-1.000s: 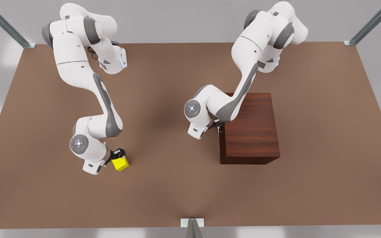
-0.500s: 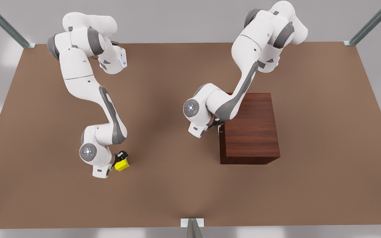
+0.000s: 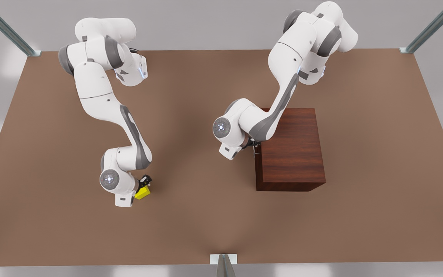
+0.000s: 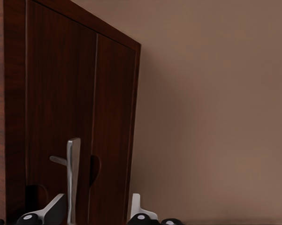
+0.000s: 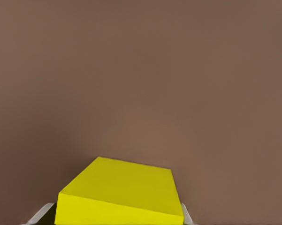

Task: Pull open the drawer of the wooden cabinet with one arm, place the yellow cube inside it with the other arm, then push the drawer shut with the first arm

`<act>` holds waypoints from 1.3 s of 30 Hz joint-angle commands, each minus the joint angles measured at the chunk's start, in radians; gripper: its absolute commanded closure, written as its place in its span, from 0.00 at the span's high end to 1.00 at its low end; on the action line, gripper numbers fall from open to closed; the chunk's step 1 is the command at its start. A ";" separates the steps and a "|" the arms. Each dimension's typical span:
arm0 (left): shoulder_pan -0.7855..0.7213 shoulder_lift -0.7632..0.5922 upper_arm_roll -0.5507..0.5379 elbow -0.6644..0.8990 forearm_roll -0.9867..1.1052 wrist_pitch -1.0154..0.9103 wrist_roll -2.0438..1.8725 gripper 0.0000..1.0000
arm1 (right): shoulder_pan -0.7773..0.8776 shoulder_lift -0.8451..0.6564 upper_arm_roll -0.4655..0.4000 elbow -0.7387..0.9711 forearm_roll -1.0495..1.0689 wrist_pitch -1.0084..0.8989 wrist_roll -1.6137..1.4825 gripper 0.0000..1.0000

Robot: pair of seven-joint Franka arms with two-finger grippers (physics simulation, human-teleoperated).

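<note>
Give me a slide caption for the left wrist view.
Left tool open around the drawer's silver handle on the wooden cabinet.

The small bright yellow cube [image 5: 119, 194] sits tilted between my right tool's fingers. The boxy dark reddish-brown wooden cabinet [image 3: 292, 150] stands upright, its drawer [image 4: 80, 117] shut flush, thin silver bar handle [image 4: 73, 173] between my left tool's fingers.

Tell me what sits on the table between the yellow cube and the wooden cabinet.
Nothing: in the front view, bare brown table separates the yellow cube from the wooden cabinet.
</note>
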 commanded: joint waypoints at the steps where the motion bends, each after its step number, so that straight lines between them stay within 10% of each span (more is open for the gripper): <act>1: 0.000 -0.001 -0.001 0.000 -0.001 0.009 0.043 0.71 | 0.000 0.001 0.000 0.001 0.002 0.016 -0.043 0.69; 39: -0.108 0.074 -0.015 0.141 -0.012 0.099 0.011 0.67 | 0.066 -0.278 0.201 0.081 -0.085 -0.305 0.816 0.62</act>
